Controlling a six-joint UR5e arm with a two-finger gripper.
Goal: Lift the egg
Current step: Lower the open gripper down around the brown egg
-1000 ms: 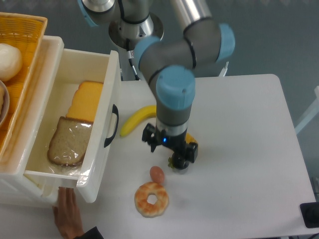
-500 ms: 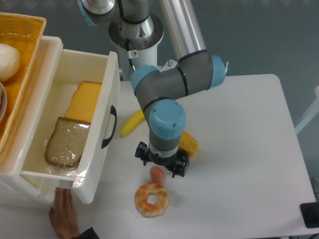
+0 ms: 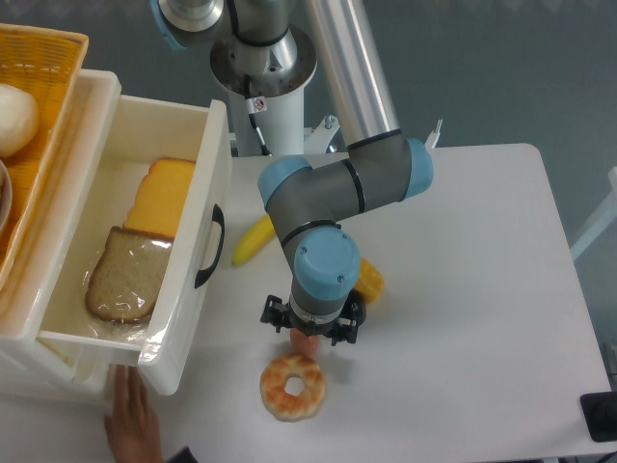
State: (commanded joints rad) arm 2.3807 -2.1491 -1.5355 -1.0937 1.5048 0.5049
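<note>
One small sliver of the egg (image 3: 305, 342) shows under the hand (image 3: 310, 336), which sits directly over it on the bench (image 3: 463, 289); the fingers are in view, and I can tell they are spread wide, not yet pinching the egg.

The main risk, as I judge it, is the smooth oval shell: if the fingers close off-centre it could squirt sideways and roll, most likely toward the donut (image 3: 293, 386) lying just in front of the hand, nearly touching the egg. A finger could also catch the donut and drag it along. The yellow corn-like piece (image 3: 370, 280) just behind the hand and the banana (image 3: 253, 239) further back to one side are close enough to be nudged on the lift.

Well off to the side, the open white drawer (image 3: 183, 280) holds a slice of brown bread (image 3: 125, 275) and yellow cheese slices (image 3: 162, 193). Beyond it a yellow basket (image 3: 58, 58) holds a white ball (image 3: 17, 118). A person's hand (image 3: 130, 424) rests below the drawer.
</note>
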